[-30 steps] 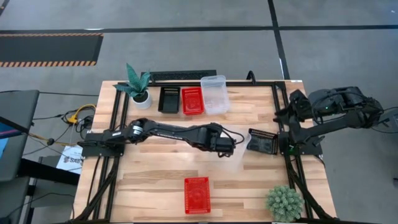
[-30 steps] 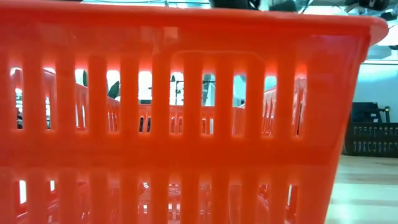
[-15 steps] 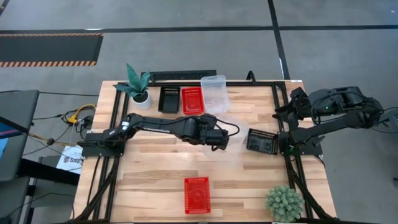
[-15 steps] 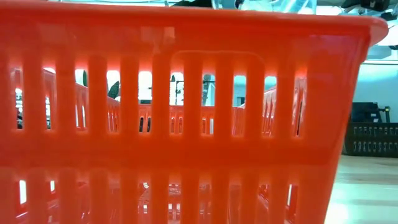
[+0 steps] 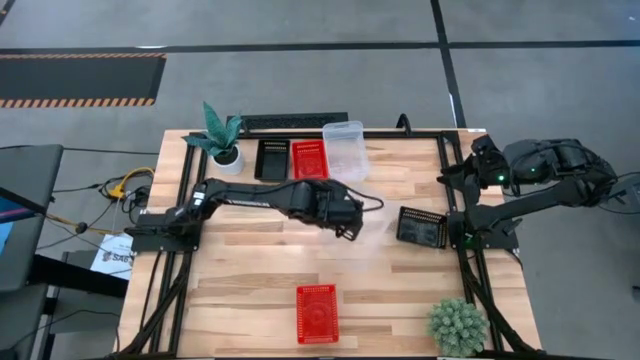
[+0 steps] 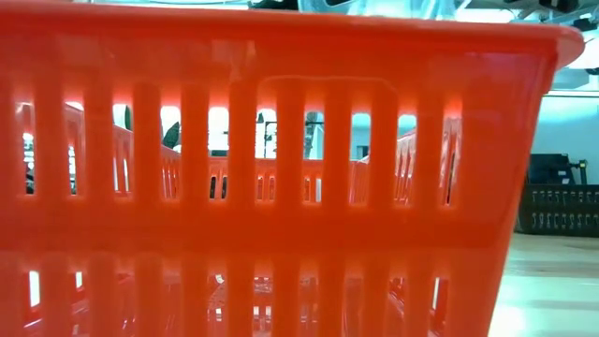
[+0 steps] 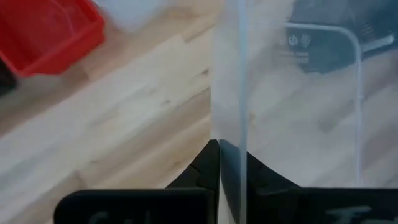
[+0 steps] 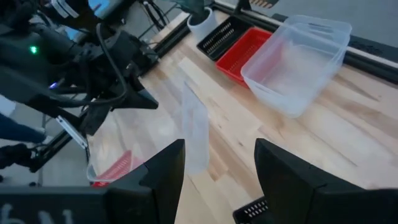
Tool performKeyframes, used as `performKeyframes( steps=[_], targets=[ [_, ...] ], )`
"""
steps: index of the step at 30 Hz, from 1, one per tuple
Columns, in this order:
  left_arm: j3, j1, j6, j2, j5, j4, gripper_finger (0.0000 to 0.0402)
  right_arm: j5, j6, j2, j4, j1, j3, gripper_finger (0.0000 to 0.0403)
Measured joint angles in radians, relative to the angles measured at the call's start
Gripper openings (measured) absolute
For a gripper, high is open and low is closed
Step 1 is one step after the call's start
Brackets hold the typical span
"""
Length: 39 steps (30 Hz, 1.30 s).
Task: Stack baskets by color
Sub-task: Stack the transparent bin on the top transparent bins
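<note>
My left gripper (image 5: pixel 350 224) is over the table's middle, shut on a clear basket (image 8: pixel 193 137) that hangs off the wood. At the far edge a black basket (image 5: pixel 272 158), a red basket (image 5: pixel 309 161) and another clear basket (image 5: pixel 343 150) stand side by side on their bottoms. One more black basket (image 5: pixel 421 228) lies at the right and one more red basket (image 5: pixel 317 313) by the near edge. My right gripper (image 8: pixel 217 180) is open, high over the table's right side, with nothing between its fingers. My left gripper pinches one thin wall of the clear basket (image 7: pixel 227 146) between its two fingers, which come steeply from above. The basket hangs below the fingers, lifted clear of the table.
A leafy potted plant (image 5: pixel 222 140) stands at the far left and a round spiky one (image 5: pixel 458 325) at the near right corner. The near red basket (image 6: pixel 281 187) fills the low view. Bare wood lies between the far row and the near red basket.
My left gripper has risen and gone toward the far edge and a little to the left, staying shut on the clear basket, which has come along with it and hangs clear of the table.
</note>
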Motion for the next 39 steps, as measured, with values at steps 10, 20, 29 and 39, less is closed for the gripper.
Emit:
performKeyframes(
  steps=[10, 20, 29, 39],
  targets=[
    [0.000, 0.196, 0.172, -0.051, -0.034, 0.056, 0.0000, 0.074, 0.044, 0.000, 0.025, 0.000, 0.000, 0.0214],
    [-0.037, 0.416, 0.164, -0.050, -0.097, 0.443, 0.0000, 0.216, 0.102, 0.007, 0.046, 0.000, 0.000, 0.0214],
    [-0.152, 0.486, -0.002, -0.046, -0.125, 0.522, 0.0000, 0.220, 0.097, 0.006, 0.057, 0.000, 0.000, 0.0214],
    [-0.317, 0.496, -0.130, -0.048, -0.145, 0.570, 0.0000, 0.220, -0.005, 0.001, 0.107, 0.000, 0.000, 0.0214]
  ],
)
